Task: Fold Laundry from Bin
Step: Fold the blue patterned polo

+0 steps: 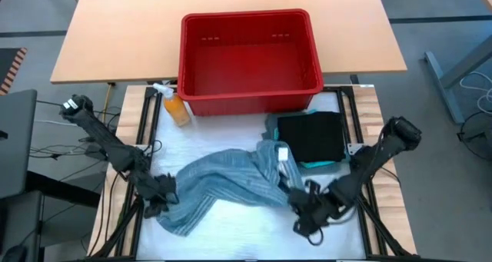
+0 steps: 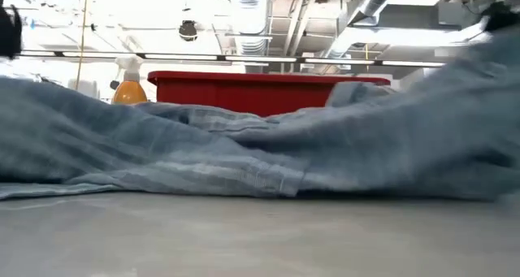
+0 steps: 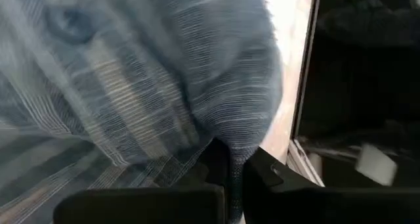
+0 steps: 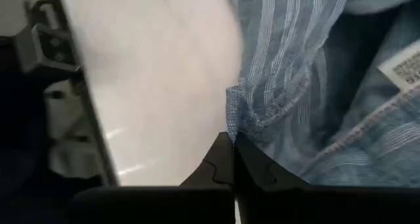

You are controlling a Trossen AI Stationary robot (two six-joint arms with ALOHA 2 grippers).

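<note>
Both end effectors (image 1: pixel 159 191) (image 1: pixel 301 197) clamped, low.

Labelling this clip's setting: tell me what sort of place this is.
Likely a lab or workshop, not a home: exposed ducts and pipes overhead, two robot arms at a framed work table, a wooden desk behind. On the table: a red bin, blue-grey shirt.
</note>
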